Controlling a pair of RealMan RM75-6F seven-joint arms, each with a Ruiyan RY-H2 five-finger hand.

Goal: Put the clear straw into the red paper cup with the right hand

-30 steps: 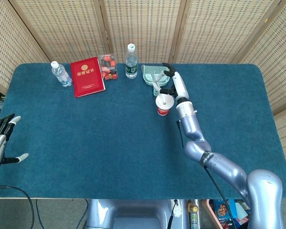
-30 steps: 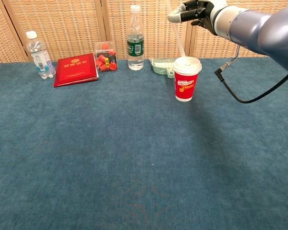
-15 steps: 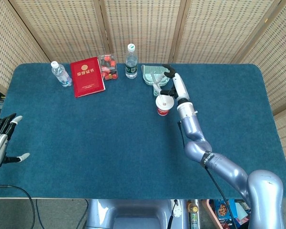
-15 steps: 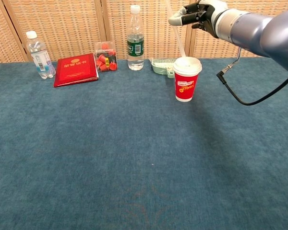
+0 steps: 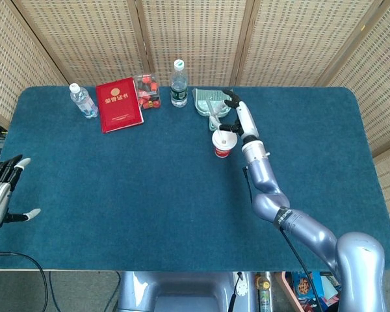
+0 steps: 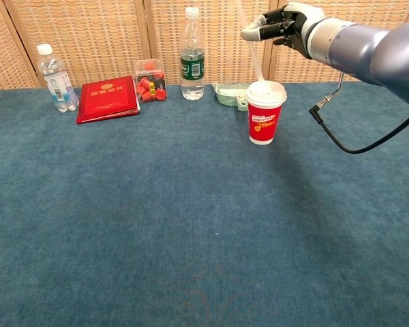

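Observation:
The red paper cup (image 6: 264, 114) with a white lid stands on the blue table (image 6: 191, 225), right of centre at the back. The clear straw (image 6: 253, 56) stands in the cup's lid, leaning up to the left. My right hand (image 6: 284, 24) hovers above and right of the cup, its fingertips (image 6: 249, 32) pinching the straw's upper part. In the head view the same cup (image 5: 222, 144) sits just left of my right hand (image 5: 237, 116). My left hand (image 5: 1, 190) rests open at the table's left edge, holding nothing.
Along the back stand a small water bottle (image 6: 56, 77), a red booklet (image 6: 109, 98), a clear box of red caps (image 6: 150, 82), a taller green-label bottle (image 6: 192, 56) and a pale green tray (image 6: 230, 94) just behind the cup. A black cable (image 6: 341, 139) hangs from the right arm.
My right hand has drifted slightly right and down, the tips staying at the straw. Cup, straw and left hand hold their places.

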